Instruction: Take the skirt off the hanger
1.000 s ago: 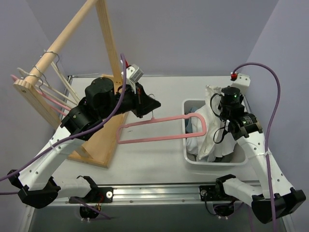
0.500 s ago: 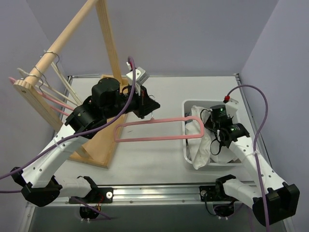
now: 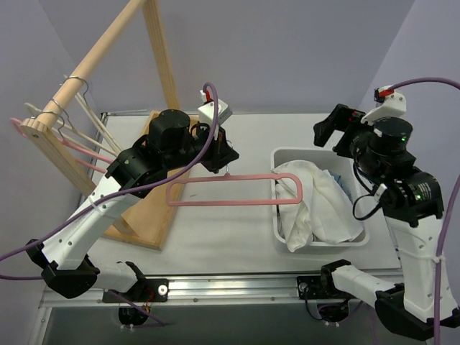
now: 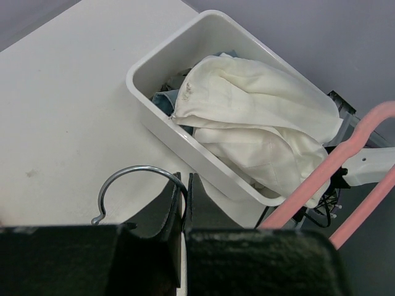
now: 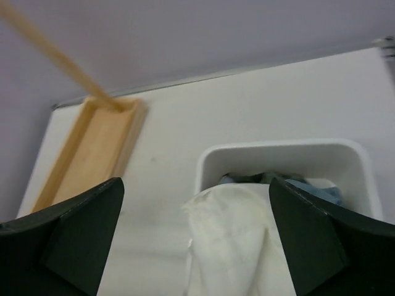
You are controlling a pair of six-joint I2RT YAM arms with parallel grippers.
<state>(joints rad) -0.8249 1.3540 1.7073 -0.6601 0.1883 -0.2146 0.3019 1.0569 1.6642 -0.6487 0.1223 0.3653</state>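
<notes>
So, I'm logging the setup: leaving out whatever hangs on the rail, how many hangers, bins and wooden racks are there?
Pink hanger: 1
White bin: 1
Wooden rack: 1
Total: 3

Bare pink hanger (image 3: 237, 203), level in mid-air (silver hook (image 4: 145, 166) pinched), far end over the bin (image 3: 298, 150).

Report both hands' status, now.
Left hand: closed on the wire hook of the pink hanger.
Right hand: open, holding nothing.
</notes>
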